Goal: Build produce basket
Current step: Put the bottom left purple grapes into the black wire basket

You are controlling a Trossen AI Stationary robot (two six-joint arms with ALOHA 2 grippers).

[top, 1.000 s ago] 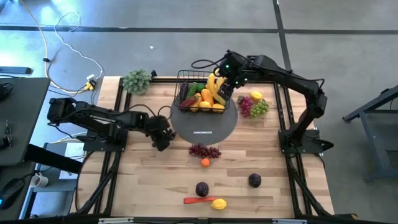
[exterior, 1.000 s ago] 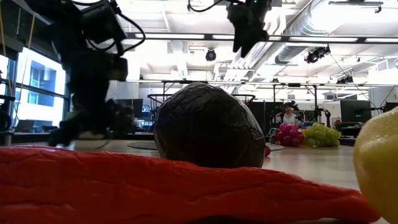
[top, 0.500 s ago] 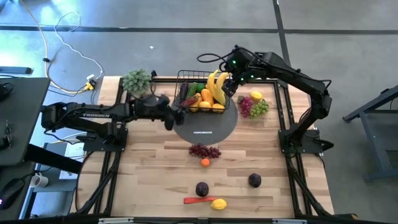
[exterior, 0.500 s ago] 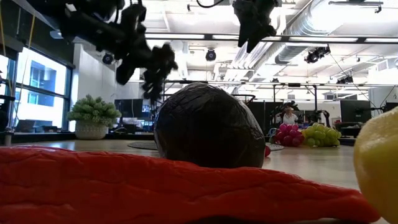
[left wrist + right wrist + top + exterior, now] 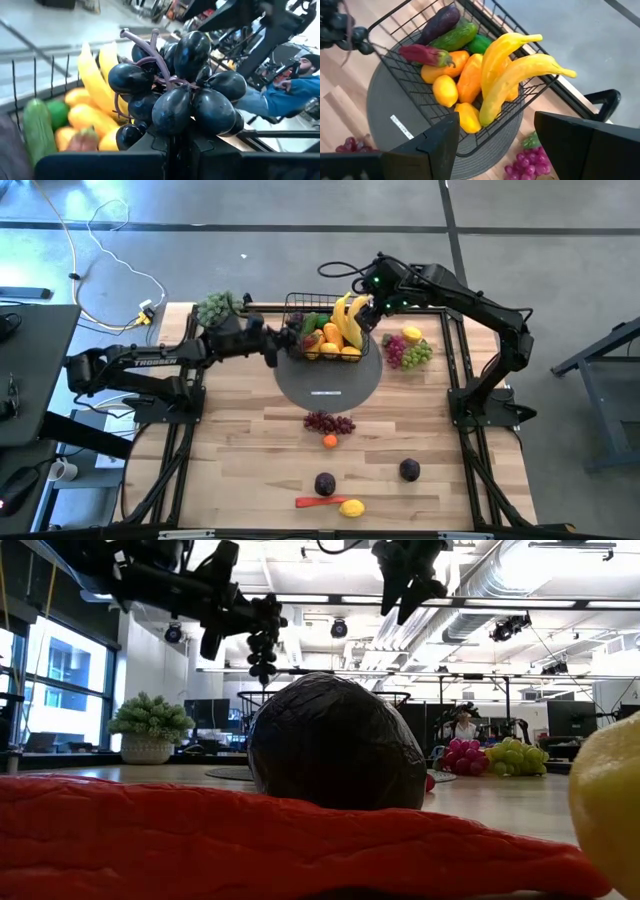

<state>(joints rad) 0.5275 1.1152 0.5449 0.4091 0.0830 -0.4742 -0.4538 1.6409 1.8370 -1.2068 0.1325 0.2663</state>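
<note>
Since half a second ago, left gripper (image 5: 272, 343) has shifted a little toward the back of the table and now sits just beside the left wall of the basket (image 5: 296, 305), fingers clamped on a bunch of dark grapes (image 5: 175, 92); right arm is unchanged.

Basket: one, black wire mesh, standing on the grey round disc (image 5: 330, 385) at the table's back centre. Contents counted in the right wrist view: two bananas (image 5: 515, 75) leaning upright against the far wall, one eggplant (image 5: 440, 22), one cucumber (image 5: 451, 37), one red chilli (image 5: 422, 54), and several orange and yellow pieces (image 5: 445, 90).

Loose on the table: one lemon (image 5: 412, 335) and one red-and-green grape cluster (image 5: 408, 353) right of the basket; one red grape bunch (image 5: 328, 422) with one small orange (image 5: 330, 442) in front of the disc; two dark plums (image 5: 325, 483); one red chilli (image 5: 318, 502) touching one lemon (image 5: 351, 508) at the front edge.

Left arm: stretched nearly level across the table from the left side, grapes hanging off the tabletop.

Right gripper (image 5: 372, 313): raised over the basket's right end near the bananas, fingers spread apart, holding nothing.

Pale-green leafy bunch (image 5: 218, 308): one, back left corner.
</note>
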